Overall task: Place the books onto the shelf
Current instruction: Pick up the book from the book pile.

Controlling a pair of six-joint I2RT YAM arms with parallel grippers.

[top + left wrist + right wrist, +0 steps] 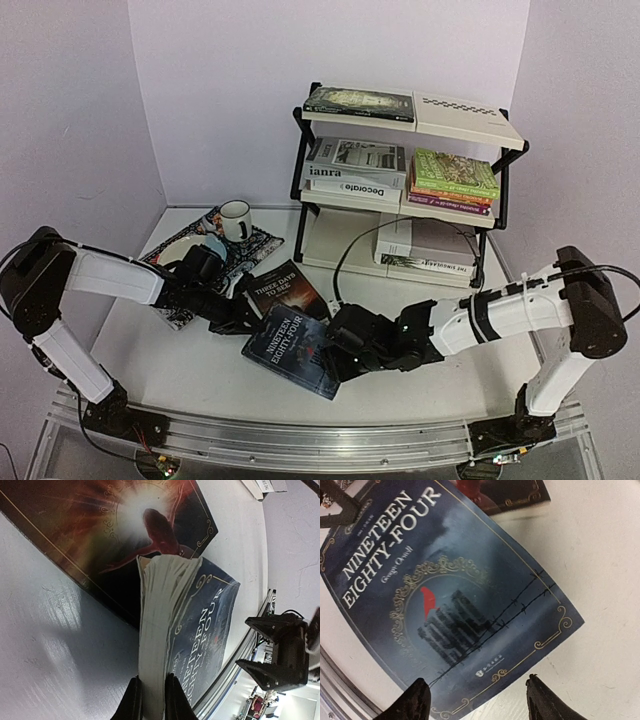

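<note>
**Nineteen Eighty-Four clamped at its page edge, second grip to come**

My left end effector [152, 702] is pressed together on the page block of Nineteen Eighty-Four [455, 595], one finger [133, 700] on each face of the book. The book runs straight out ahead of that end effector, with its cover facing up. Three Days to See [283, 288] lies flat on the table [180, 370] just beyond it. I think the far edge of the held book is off the table, though the wrist view is too steep to be sure.

My right end effector [477, 700] is spread wide and holds nothing. It hangs over the lower corner of the same cover, with one finger above the cover's edge and the other above bare table.

The shelf [466, 118] stands well beyond my right end effector, with several books already on its tiers.

To do this step well, I judge the left pinch should stay firm and the lift slow, since a paperback held by one edge can sag or fan open. The right fingers should close across the cover and the back together, not over the corner alone, before the left lets go.
</note>
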